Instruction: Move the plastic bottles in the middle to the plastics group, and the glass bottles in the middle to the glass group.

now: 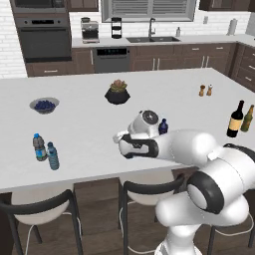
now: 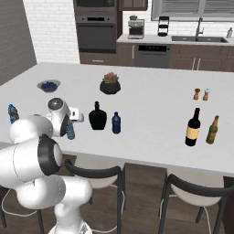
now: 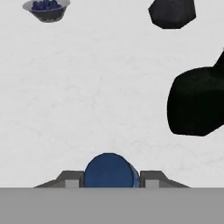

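Blue cap [image 3: 111, 169] of the clear plastic bottle [image 2: 70, 131] sits low centre in the hand view, the gripper [image 3: 111, 179] clamped on it from both sides. Judgement: lift straight before travelling to the plastics group [image 1: 46, 151] at left. The squat black bottle [image 2: 97, 117] and navy bottle [image 2: 116, 123] stand near on the right; the wine bottle [image 2: 193, 127] is well apart.
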Available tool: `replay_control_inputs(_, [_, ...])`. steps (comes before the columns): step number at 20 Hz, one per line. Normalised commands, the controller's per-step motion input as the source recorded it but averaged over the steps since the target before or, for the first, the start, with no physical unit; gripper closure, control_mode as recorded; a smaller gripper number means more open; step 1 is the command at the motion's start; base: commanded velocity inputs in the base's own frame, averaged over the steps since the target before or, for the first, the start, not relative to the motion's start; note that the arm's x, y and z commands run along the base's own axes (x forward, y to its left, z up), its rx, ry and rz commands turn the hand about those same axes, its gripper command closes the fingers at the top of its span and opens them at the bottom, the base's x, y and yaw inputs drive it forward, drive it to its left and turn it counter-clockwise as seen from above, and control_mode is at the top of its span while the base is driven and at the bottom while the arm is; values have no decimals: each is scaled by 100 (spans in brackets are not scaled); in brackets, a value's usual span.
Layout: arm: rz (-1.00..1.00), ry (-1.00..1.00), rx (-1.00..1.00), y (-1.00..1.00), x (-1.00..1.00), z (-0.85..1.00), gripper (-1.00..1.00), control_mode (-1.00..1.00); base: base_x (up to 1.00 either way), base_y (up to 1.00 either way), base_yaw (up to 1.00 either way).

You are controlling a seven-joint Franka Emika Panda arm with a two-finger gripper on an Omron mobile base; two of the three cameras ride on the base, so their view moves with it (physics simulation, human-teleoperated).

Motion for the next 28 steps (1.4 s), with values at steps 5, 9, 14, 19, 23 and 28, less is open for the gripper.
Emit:
replay_control_inputs(5, [26, -2, 1, 100, 8, 39, 100, -100, 0, 0, 0])
replay_control_inputs(9, [26, 3, 0, 100, 27, 16, 100, -100, 0, 0, 0])
replay_control_inputs(14, [20, 15, -3, 100, 21, 8, 100, -100, 0, 0, 0])
replay_control_inputs(19, [9, 12, -7, 72, 3, 0, 100, -100, 0, 0, 0])
replay_control_inputs(23, [1, -1, -4, 28, 0, -12, 100, -100, 0, 0, 0])
replay_control_inputs(28, [2, 0, -4, 35, 6, -2, 100, -100, 0, 0, 0])
